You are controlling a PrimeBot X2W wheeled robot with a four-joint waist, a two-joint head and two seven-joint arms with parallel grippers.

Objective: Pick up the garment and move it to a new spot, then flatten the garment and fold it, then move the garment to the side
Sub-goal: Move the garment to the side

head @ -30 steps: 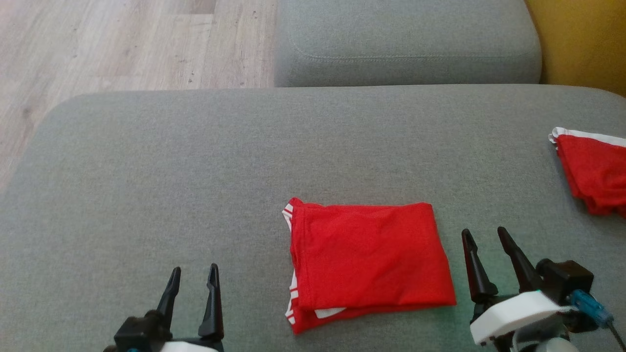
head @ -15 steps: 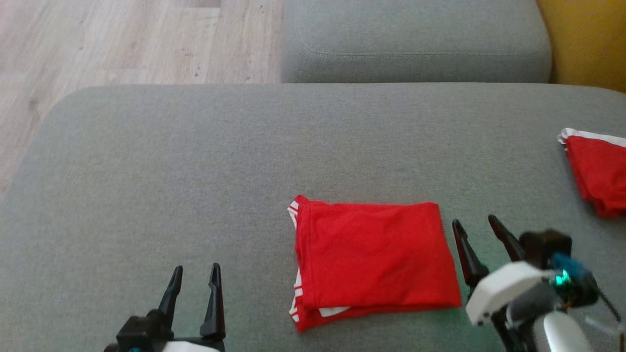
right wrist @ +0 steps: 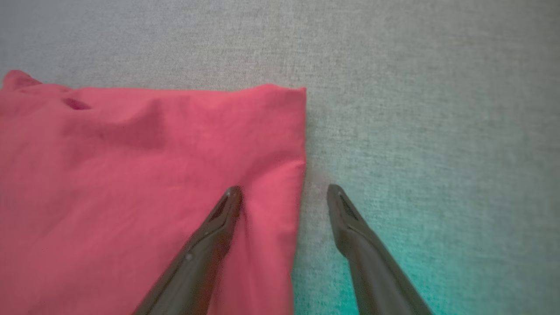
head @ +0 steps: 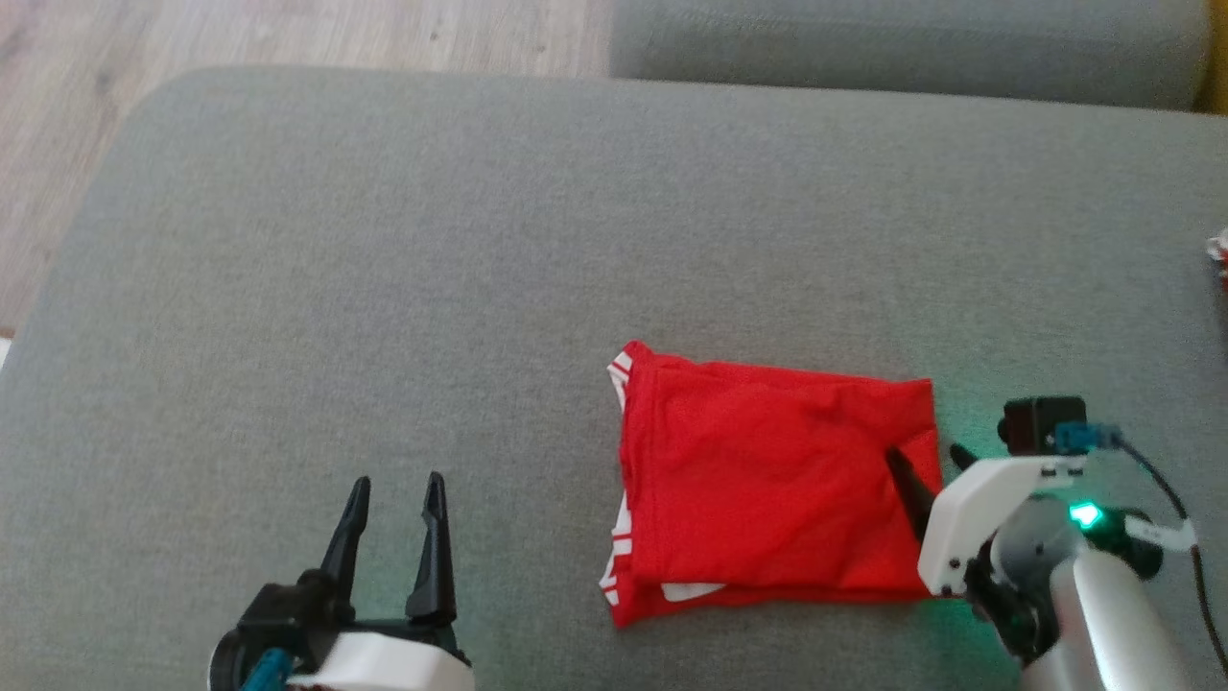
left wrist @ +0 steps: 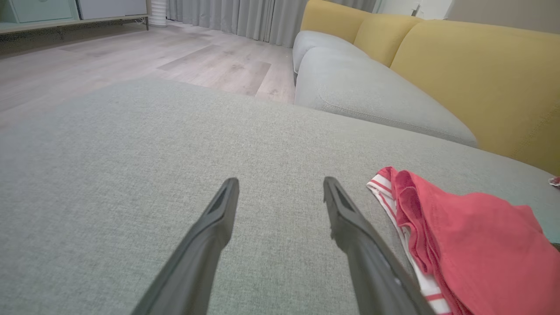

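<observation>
Folded garment (head: 767, 480) on sofa (head: 384, 240), right tool (head: 924, 451) released and straddling its right edge, left tool (head: 398, 480) released at near left.

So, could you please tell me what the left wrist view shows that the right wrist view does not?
Left wrist view, not the right: the wood floor, the yellow sofa back, a second grey cushion, the garment's white striped trim, and the open left pincer above bare fabric.
Right wrist view, not the left: how the open right pincer sits astride the garment's right edge, one finger over red cloth, the other over grey.
Both: the folded red garment lying on the grey seat cushion.
</observation>
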